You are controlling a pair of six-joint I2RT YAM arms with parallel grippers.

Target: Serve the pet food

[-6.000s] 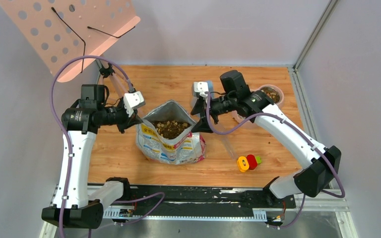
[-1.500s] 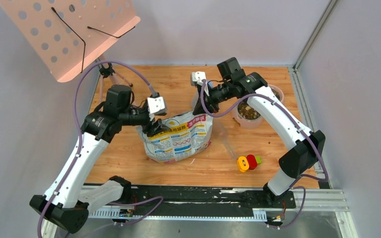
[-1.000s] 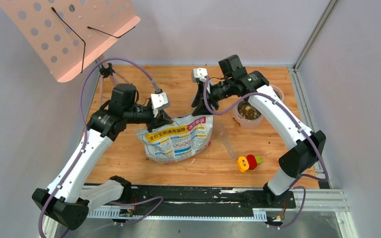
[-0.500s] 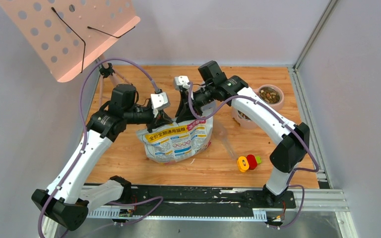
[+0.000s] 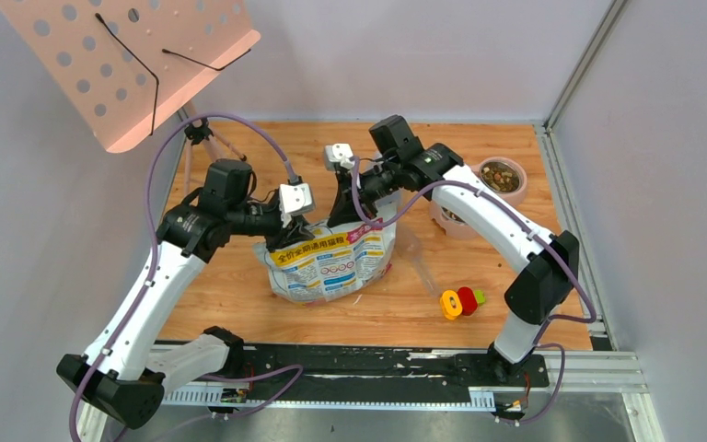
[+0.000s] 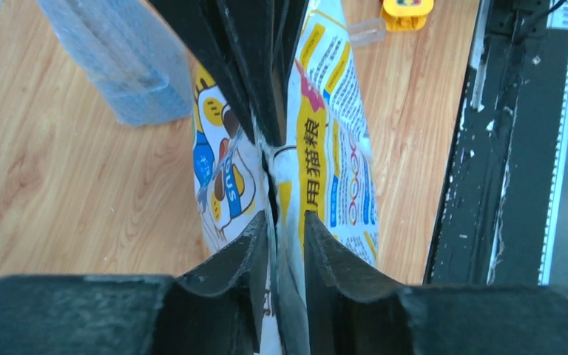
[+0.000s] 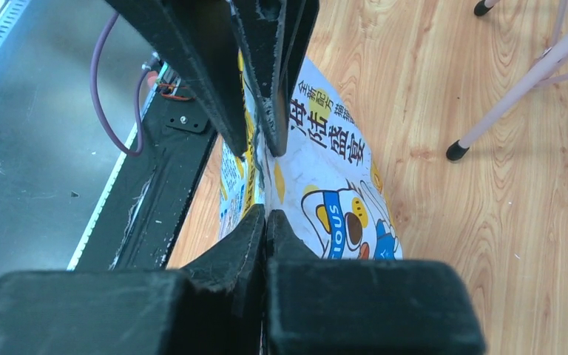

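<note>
Pinching the bag (image 5: 327, 262) along its top seam, my right gripper (image 7: 266, 214) is clenched on it. My left gripper (image 6: 285, 219) straddles that seam, fingers nearly shut; I should squeeze squarely, edge flat.

Right of the bag (image 5: 331, 262), pet food (image 5: 502, 177) lies in the bowl (image 5: 522, 173).

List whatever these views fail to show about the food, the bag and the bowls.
- Inside of the bag: all views; its pinched top and printed wall hide the contents.
- Near bowl: top view; the right arm crosses it, so its fill is unreadable.
- Left pincer: left wrist view; the bag's edge lies between its fingers, but clamped or loose cannot be told.
- Far bowl: top view; kibble shows, too small to judge the amount.
</note>
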